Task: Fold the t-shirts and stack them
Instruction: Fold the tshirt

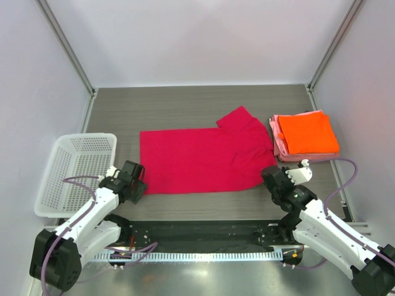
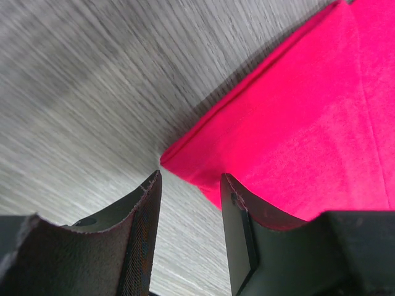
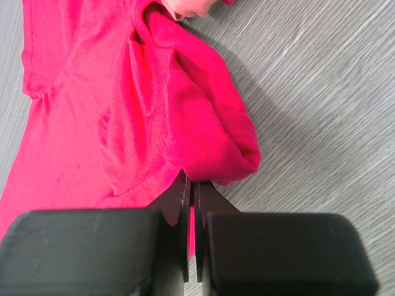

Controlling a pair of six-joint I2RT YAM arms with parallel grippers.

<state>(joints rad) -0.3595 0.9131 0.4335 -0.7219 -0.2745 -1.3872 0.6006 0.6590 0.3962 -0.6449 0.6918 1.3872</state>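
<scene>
The crimson-magenta t-shirt (image 1: 203, 160) lies flat across the middle of the table, one sleeve pointing toward the back right. My left gripper (image 1: 140, 184) sits at its near left corner. In the left wrist view the left gripper (image 2: 188, 176) stands open, with the shirt's corner (image 2: 296, 123) reaching in between its fingertips. My right gripper (image 1: 270, 176) is at the shirt's near right edge. In the right wrist view the right gripper (image 3: 192, 182) is shut on a bunched fold of the crimson cloth (image 3: 185, 123). The bright orange t-shirt (image 1: 307, 132) lies folded on top of the folded pale pink one (image 1: 275, 134) at the right.
A white mesh basket (image 1: 46, 185) stands at the left table edge, beside the left arm. White walls close the table at the back and on both sides. The folded stack lies close behind the right gripper.
</scene>
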